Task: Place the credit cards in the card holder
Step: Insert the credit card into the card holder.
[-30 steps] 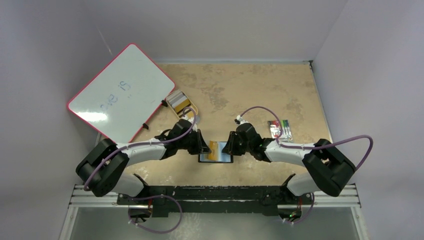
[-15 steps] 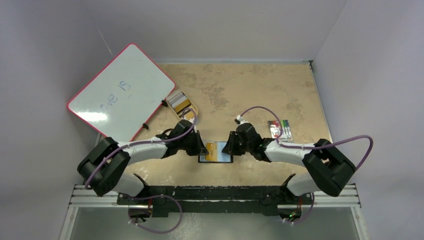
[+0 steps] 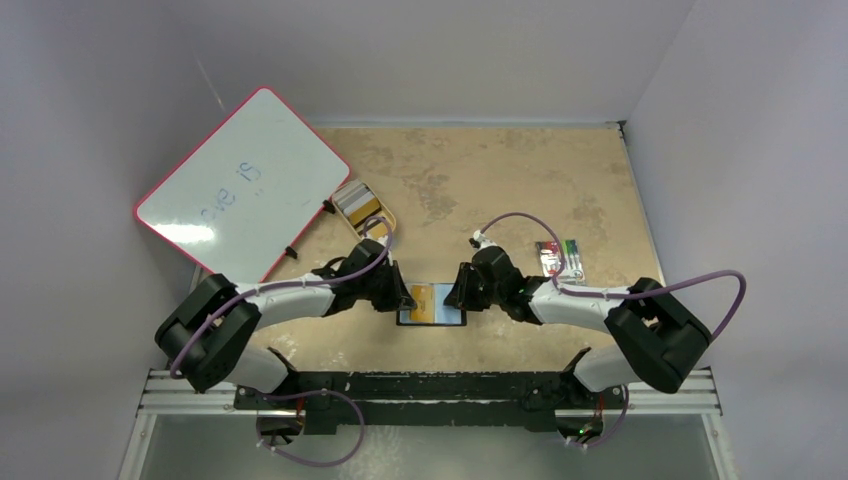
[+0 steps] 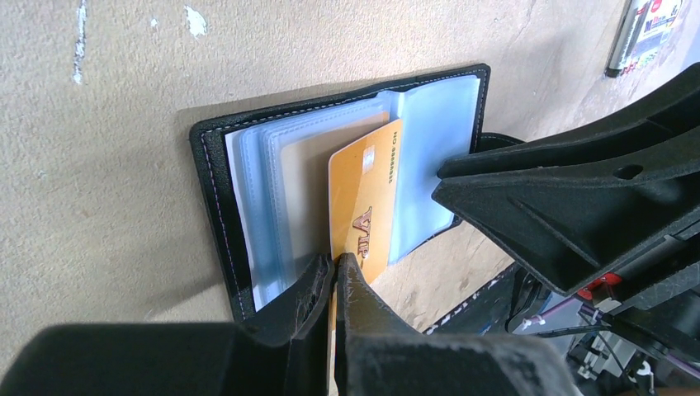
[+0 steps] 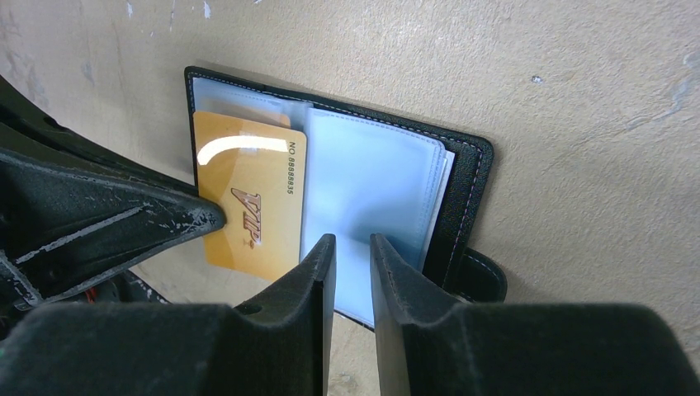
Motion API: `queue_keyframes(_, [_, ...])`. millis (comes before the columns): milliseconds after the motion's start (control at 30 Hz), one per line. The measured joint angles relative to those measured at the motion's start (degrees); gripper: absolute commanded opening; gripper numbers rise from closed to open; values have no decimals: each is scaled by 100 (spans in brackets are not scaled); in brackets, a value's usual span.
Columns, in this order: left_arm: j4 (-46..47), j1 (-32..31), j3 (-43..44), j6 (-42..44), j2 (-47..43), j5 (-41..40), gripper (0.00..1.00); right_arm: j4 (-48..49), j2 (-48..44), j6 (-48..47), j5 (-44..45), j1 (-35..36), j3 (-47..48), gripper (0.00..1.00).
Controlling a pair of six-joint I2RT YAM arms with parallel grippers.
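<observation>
The left gripper [image 3: 403, 298] has edged slightly toward the lower left of the top view, and the gold card [image 3: 422, 303] seems shifted left within the card holder [image 3: 453, 311].

Your left gripper [image 4: 333, 271] pinches the near edge of a gold card [image 4: 363, 198]. Just past your fingertips, the black card holder [image 4: 216, 206] lies open.

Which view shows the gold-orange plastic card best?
Right wrist: the gold-orange plastic card shows its printed face over the black bifold card holder. Left wrist sees it foreshortened, pinched by the left gripper. Top external gives a tiny orange patch.
</observation>
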Motion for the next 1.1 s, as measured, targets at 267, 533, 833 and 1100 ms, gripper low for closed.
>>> queue_keyframes(267, [273,0,31,-98,216,125,0,13,0,0,13,0,0,25])
queue_keyframes(533, [354,0,103,-146,256,120,0,17,0,4,11,0,0,25])
queue_keyframes(833, [400,-46,107,-151,269,57,0,-9,-35,37,9,0,0,29])
queue_keyframes(1100, [442,-90,107,-181,308,-31,5,-557,-887,79,57,0,0,37])
